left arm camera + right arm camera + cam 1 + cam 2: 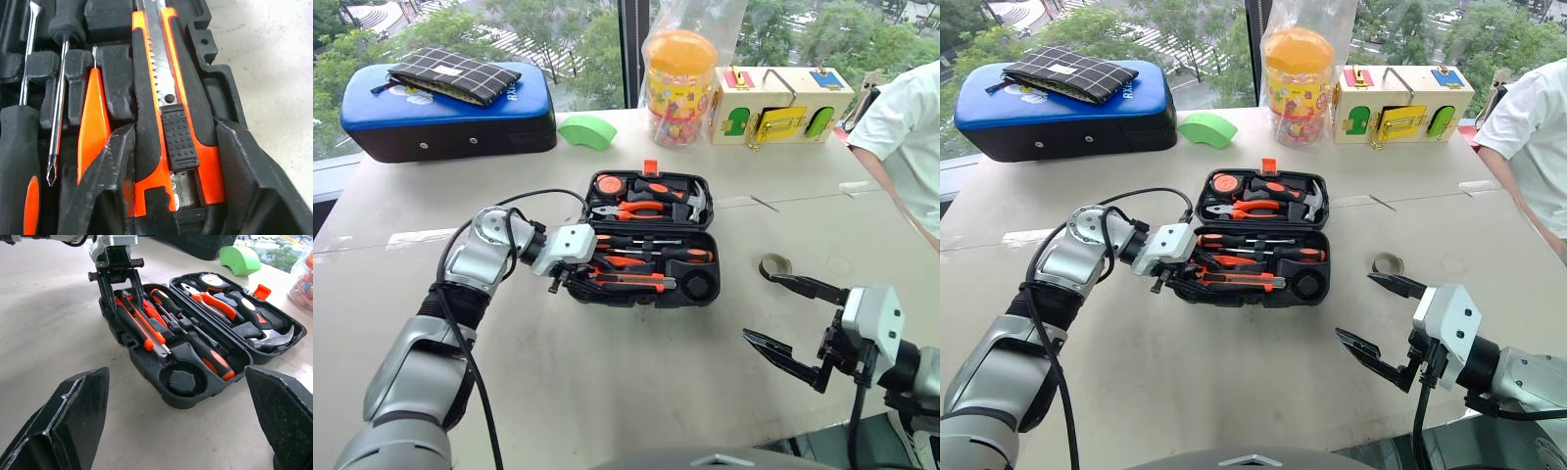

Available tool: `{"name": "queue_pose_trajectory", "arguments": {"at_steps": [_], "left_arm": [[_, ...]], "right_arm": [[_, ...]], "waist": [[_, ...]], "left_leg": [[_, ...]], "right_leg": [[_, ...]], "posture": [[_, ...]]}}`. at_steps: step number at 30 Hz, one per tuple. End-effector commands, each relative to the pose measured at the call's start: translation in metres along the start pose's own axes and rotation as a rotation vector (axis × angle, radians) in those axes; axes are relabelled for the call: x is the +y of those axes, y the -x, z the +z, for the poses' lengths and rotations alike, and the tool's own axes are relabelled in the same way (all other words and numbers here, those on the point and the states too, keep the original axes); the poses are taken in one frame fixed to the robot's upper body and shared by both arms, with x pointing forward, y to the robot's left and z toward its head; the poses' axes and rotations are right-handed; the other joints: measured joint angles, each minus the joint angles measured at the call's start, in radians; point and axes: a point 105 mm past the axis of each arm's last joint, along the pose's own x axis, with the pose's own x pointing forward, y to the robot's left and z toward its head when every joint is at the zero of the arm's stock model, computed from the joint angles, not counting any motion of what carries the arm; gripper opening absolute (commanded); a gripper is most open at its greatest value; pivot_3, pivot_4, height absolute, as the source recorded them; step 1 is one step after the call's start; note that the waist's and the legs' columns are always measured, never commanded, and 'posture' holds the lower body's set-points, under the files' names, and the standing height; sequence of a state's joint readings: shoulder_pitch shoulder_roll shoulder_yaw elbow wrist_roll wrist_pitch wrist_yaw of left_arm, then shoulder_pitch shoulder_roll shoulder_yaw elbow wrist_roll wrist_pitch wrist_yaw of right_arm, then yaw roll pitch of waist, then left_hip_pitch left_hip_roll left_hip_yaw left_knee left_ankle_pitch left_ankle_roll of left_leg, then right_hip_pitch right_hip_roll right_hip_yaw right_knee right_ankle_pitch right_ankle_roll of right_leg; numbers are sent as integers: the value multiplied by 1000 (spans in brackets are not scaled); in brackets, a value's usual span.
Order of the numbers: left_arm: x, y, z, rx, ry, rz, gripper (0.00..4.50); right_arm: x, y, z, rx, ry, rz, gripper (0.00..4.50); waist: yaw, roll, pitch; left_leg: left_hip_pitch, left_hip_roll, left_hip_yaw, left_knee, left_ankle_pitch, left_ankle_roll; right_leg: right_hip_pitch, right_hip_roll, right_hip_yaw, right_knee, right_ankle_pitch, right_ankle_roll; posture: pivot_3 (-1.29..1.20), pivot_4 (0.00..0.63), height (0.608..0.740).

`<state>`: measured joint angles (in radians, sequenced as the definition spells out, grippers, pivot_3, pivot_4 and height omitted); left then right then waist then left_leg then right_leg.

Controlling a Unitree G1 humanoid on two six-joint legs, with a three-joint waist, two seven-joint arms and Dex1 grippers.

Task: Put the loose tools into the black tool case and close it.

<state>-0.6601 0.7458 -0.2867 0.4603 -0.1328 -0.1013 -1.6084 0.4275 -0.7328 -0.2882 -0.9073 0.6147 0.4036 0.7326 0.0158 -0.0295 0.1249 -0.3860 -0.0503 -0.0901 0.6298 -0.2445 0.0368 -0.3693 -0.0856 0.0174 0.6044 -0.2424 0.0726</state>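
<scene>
The black tool case lies open in the middle of the table. Two screwdrivers, a slim orange tool and the orange-black utility knife lie in its near half. Its round recess holds nothing. My left gripper is at the case's left end, open, with a finger on each side of the knife's end. A small dark tape roll sits on the table to the right of the case. My right gripper hovers open just in front of the roll, holding nothing.
The case's far half holds pliers, a hammer and a tape measure. At the back stand a blue-topped case with a checked pouch on it, a green piece, a bagged jar and a wooden latch box. A person's white sleeve is at the right edge.
</scene>
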Motion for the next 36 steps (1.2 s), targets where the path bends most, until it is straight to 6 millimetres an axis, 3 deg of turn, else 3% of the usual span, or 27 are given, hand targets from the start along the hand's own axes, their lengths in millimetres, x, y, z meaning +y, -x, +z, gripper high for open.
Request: {"name": "queue_pose_trajectory", "arguments": {"at_steps": [1, 2, 3, 5, 6, 10, 11, 12, 16, 20, 25, 30, 32, 36], "left_arm": [[2, 17, 8, -2, -4, 32, 3914], [3, 21, 12, -20, 17, 43, 4331], [2, 27, 17, -45, 37, 49, 4464], [-1, 37, 29, -130, 121, 54, 4464], [-1, 41, 34, -183, 184, 59, 4254], [-9, 40, 34, -221, 267, 61, 2737], [-9, 37, 33, -220, 269, 79, 2166], [-8, 32, 31, -219, 280, 105, 1975], [-7, 10, 27, -214, 294, 190, 32], [-17, -18, -11, -46, 304, 232, 32], [-31, -10, -36, 87, 274, 216, 32], [-34, -2, -46, 118, 316, 236, 32], [-30, -3, -40, 88, 292, 249, 32], [-14, 7, 23, -285, 266, 286, 32]], "right_arm": [[2, 1, 10, -25, 40, 4, 4500], [2, 1, 10, -23, 39, 6, 4500], [2, 1, 9, -22, 38, 8, 4500], [1, 1, 9, -22, 37, 10, 4500], [1, -1, 8, -24, 36, 13, 4500], [-1, -5, 8, -33, 35, 19, 4500], [-1, -5, 8, -34, 35, 21, 4500], [-1, -6, 8, -35, 35, 23, 4500], [-2, -7, 8, -36, 34, 26, 4500], [-1, -8, 8, -34, 29, 27, 4500], [0, -7, 8, -31, 25, 26, 4500], [0, -7, 5, -23, 16, 21, 4500], [-4, -8, 1, -12, 3, -10, 4500], [-33, -8, -18, 99, 25, -188, 4500]], "waist": [[-1, 0, 0], [-2, 0, 0], [-3, 0, 0], [-3, 1, 1], [-4, 1, 1], [-2, 2, 1], [-2, 2, 1], [-2, 2, 1], [2, 1, 1], [1, 1, 1], [1, 7, -4], [-4, 9, -6], [-4, 9, -6], [-2, 9, -5]], "left_leg": [[0, 0, 0, 0, 0, 0], [0, 0, 0, 0, 0, 0], [0, 0, 0, 0, 0, 0], [0, 0, 0, 0, 0, 0], [0, 0, 0, 0, 0, 0], [1, 0, 0, 1, 0, 0], [2, 0, 0, 0, 0, 0], [2, 0, 0, 0, 0, 0], [1, 0, -1, 1, 0, 0], [2, 0, 0, 0, 0, 0], [4, 0, 0, 0, 0, 0], [6, 2, 2, -2, 0, 0], [7, 3, 1, -2, 0, 0], [6, 3, 2, -2, 0, 0]], "right_leg": [[0, 0, 0, 0, 2, 3], [0, 0, 0, 0, 2, 3], [0, 0, 0, 1, 2, 3], [0, 1, -1, 1, 2, 4], [0, 1, -1, 2, 2, 4], [1, 1, 0, 2, 1, 5], [1, 1, 0, 2, 1, 5], [1, 1, 0, 2, 1, 4], [1, 0, 0, 2, 1, 4], [1, -1, 1, 2, 1, 4], [3, -6, 2, 2, -1, 0], [3, -4, 4, 2, -1, 0], [3, -4, 4, 2, -1, 0], [2, -4, 4, 2, -1, 0]], "posture": [[0, 150, 740], [0, 150, 740], [0, 150, 740], [0, 150, 740], [0, 150, 740], [0, 150, 740], [0, 150, 740], [0, 150, 740], [0, 150, 740], [0, 150, 740], [0, 150, 740], [0, 150, 740], [0, 150, 740], [0, 150, 740]]}}
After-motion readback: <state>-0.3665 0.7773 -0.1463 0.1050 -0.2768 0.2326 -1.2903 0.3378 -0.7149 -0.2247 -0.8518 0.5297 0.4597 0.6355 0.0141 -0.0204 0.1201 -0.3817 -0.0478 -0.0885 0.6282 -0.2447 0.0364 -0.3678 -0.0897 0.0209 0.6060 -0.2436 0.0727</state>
